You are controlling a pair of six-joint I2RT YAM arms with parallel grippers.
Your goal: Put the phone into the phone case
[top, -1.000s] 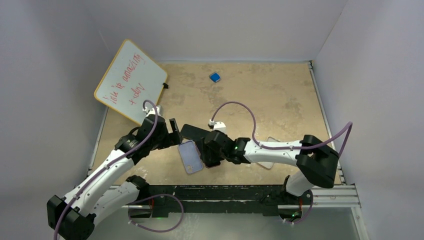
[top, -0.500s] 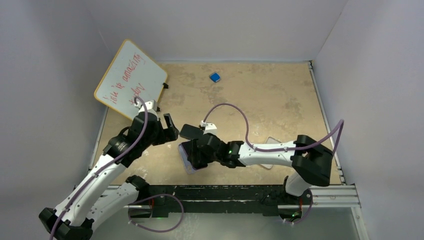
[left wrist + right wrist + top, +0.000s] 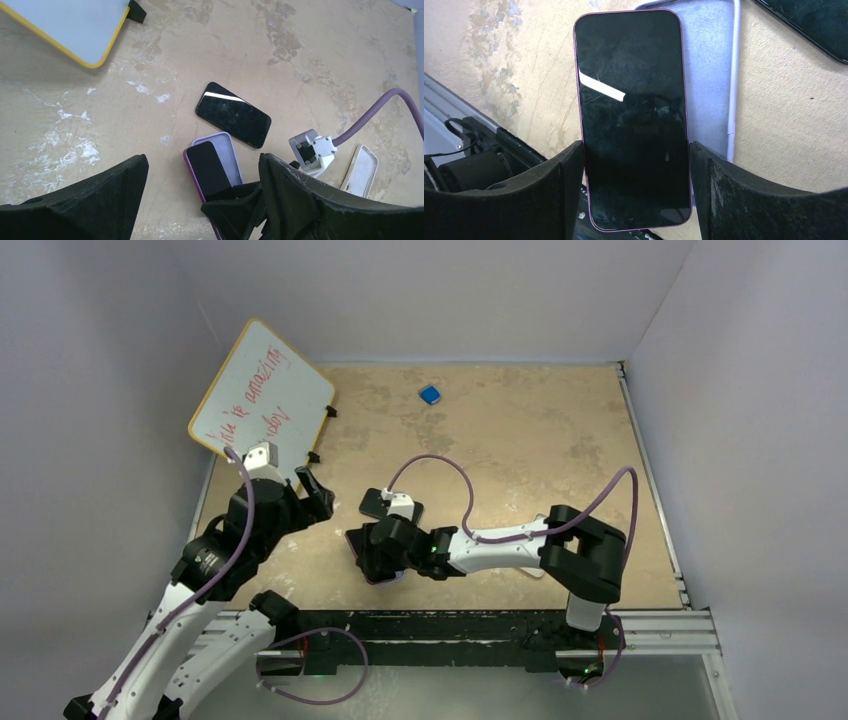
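Lavender phone case (image 3: 710,75) lies open side up on the mottled tan table (image 3: 540,440), near the front edge. Right gripper (image 3: 636,187) has its two fingers clamped on the long edges of the phone (image 3: 634,120), near its lower end. Phone: dark screen up, pink-purple rim. It sits over the left part of the case, offset so that its left edge overhangs the case wall; the case's right strip and far corner show uncovered. Contact between phone and case cannot be told from either wrist view.

Left gripper (image 3: 313,490) is raised above the table to the left of the case, jaws spread wide, nothing between them.

A second black phone (image 3: 233,121) lies flat just beyond the case, apart from it. A pale, clear-looking case (image 3: 363,170) lies farther right. A yellow-framed whiteboard (image 3: 262,400) leans at far left. A small blue object (image 3: 430,394) lies near the back wall.
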